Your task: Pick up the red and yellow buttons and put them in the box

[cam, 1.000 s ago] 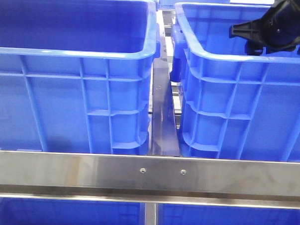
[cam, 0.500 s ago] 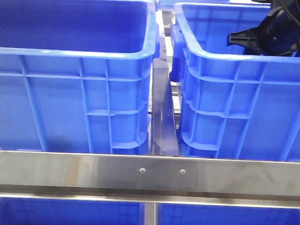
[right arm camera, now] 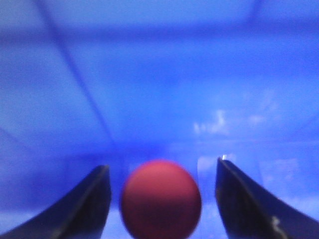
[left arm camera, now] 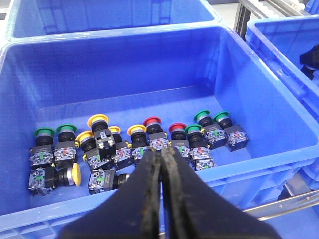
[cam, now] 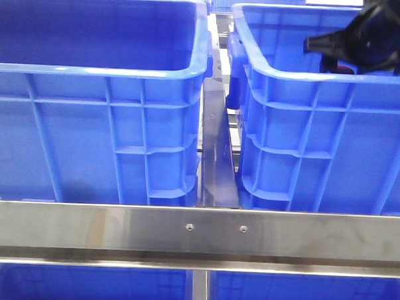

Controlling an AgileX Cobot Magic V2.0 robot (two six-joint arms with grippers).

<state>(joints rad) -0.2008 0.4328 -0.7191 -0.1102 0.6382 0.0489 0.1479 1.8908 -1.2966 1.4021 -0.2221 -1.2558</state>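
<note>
My right gripper [right arm camera: 162, 167] is open, with a blurred dark red button [right arm camera: 161, 199] between its fingers and a gap on each side. In the front view it [cam: 320, 54] hangs over the right blue box [cam: 307, 128], with a bit of red [cam: 347, 69] under it. My left gripper [left arm camera: 160, 150] is shut and empty above the near rim of a blue crate [left arm camera: 124, 35]. That crate holds several push-button switches, with red caps [left arm camera: 152, 121], yellow caps [left arm camera: 97, 120] and green caps [left arm camera: 202, 115].
The left crate [cam: 90, 69] and the right box stand side by side with a narrow metal strip [cam: 216, 151] between them. A steel rail [cam: 196, 233] crosses in front. More blue crates lie behind [left arm camera: 99, 15] and below.
My right gripper has shifted slightly above the right box, down and then back up. A bit of red now shows beneath it.
</note>
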